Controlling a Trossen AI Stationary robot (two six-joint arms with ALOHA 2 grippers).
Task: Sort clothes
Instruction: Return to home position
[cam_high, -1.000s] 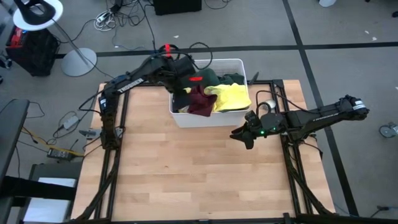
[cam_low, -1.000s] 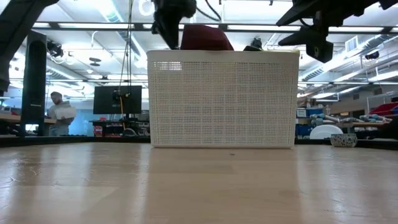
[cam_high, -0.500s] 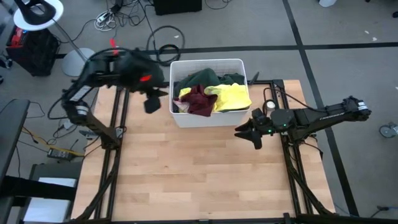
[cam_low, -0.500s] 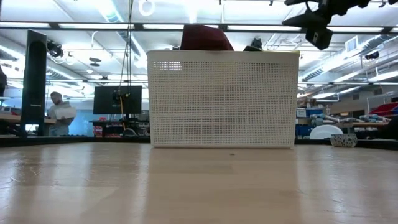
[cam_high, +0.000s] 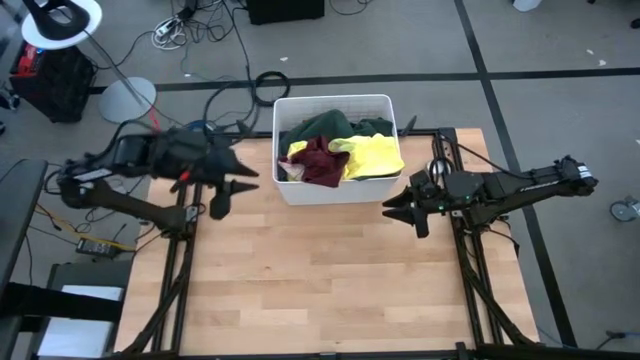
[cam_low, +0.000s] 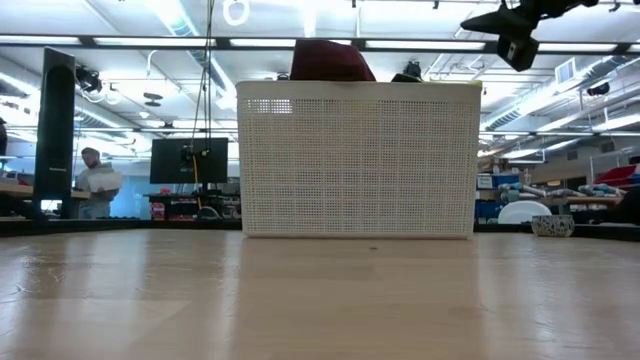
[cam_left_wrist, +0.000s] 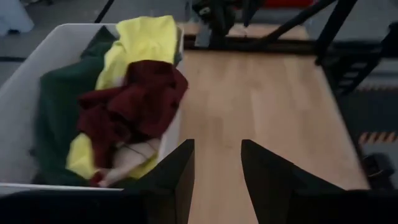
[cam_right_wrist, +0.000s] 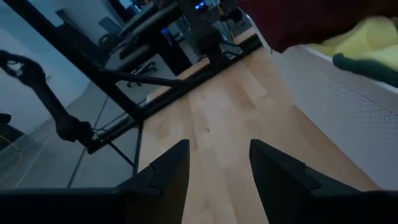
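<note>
Left tool (cam_high: 231, 190) has swung clear of the white tub (cam_high: 332, 98) since 1 s ago. Then it hung over the tub's left half; now it sits off the tub's left side, out by the table (cam_high: 320, 280) edge. Its fingers (cam_left_wrist: 178, 177) are spread apart w/ nothing btw them but bare wood. Right tool (cam_high: 404, 207) has barely shifted: just off the tub's front right corner, fingers (cam_right_wrist: 166, 174) likewise spread & empty, w/ the tub's perforated wall alongside in the right wrist view.

All visible clothes are inside the tub, none touching either tool:
- Dark green piece (cam_high: 322, 128) fills the tub's back & left part.
- Maroon piece (cam_high: 320, 160) is heaped on top toward the tub's front left.
- Yellow piece (cam_high: 373, 156) lies beside the maroon one, toward the tub's right wall.
- Small pale piece (cam_left_wrist: 134, 155) pokes out under the maroon one, against the tub's front wall (left wrist view).

In the low view the maroon hump rises above the tub's rim near its left half, and one tool hangs high past the tub's upper right corner. A person (cam_low: 95, 180) is in the room far behind the tub, off its left side.
</note>
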